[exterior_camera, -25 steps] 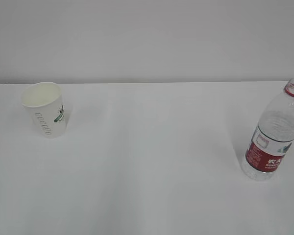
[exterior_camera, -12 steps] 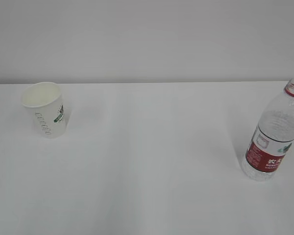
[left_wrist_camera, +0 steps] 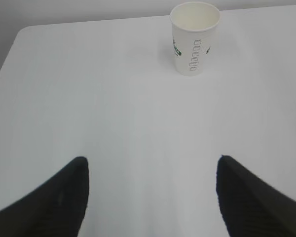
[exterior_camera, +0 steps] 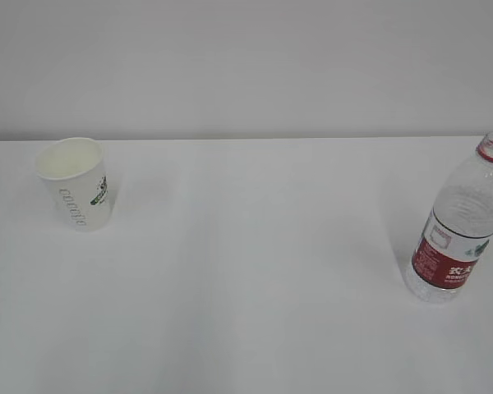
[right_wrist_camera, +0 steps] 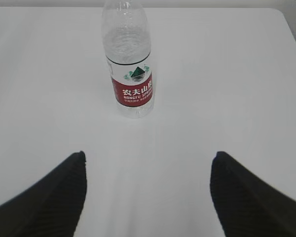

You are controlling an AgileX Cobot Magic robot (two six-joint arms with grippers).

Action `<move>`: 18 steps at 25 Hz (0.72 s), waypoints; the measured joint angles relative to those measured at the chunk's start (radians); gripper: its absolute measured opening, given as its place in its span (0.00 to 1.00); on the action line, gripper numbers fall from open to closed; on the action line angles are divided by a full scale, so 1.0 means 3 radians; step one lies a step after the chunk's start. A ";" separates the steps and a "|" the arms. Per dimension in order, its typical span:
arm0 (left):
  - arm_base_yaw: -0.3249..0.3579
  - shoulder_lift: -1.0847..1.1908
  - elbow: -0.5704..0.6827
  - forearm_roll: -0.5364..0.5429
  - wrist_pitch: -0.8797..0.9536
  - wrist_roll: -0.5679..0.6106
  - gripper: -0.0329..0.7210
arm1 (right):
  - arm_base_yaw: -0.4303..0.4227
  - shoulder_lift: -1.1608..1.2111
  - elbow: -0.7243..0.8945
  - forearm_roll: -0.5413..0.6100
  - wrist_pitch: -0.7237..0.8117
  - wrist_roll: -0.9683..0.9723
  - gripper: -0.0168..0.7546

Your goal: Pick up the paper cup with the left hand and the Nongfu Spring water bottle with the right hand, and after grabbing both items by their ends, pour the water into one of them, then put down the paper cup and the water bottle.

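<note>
- White table (exterior_camera: 246,271), plain pale wall (exterior_camera: 246,66) behind it.
- Paper cup (exterior_camera: 75,183) stands upright toward the table's far left as seen from the exterior camera. Mouth open, white inside; green logo and grey dotted lettering on its side. Nothing touches it.
- Nongfu Spring water bottle (exterior_camera: 464,223) stands upright at the far right, well apart from the cup, a wide stretch of bare tabletop between them. Clear ribbed body, red neck ring, red-and-white label. No cap visible at the neck from the exterior view. Water level hard to tell through the clear plastic.
- Neither arm shows in the exterior view.
- Left hand (left_wrist_camera: 150,197): seen only from its own wrist camera, two black fingers at the bottom corners, spread wide, nothing between them. Cup (left_wrist_camera: 194,37) sits well ahead of it, near the table's far edge and slightly right of the claw's centre line.
- Right hand (right_wrist_camera: 148,195): same posture, fingers wide apart, gripping nothing. Bottle (right_wrist_camera: 128,61) stands ahead of it, a little left of centre, label facing the camera, its top cut off by the frame edge.
</note>
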 joint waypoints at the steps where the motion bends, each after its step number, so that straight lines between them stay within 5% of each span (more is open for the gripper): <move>1: 0.0000 0.0000 0.0000 0.0000 0.0000 0.0000 0.82 | 0.0000 0.0000 0.0000 0.0000 0.0000 0.0000 0.78; 18: 0.0000 0.0000 0.0000 -0.0012 0.0000 0.0000 0.78 | 0.0000 0.0000 -0.0021 0.0006 -0.0037 0.0000 0.78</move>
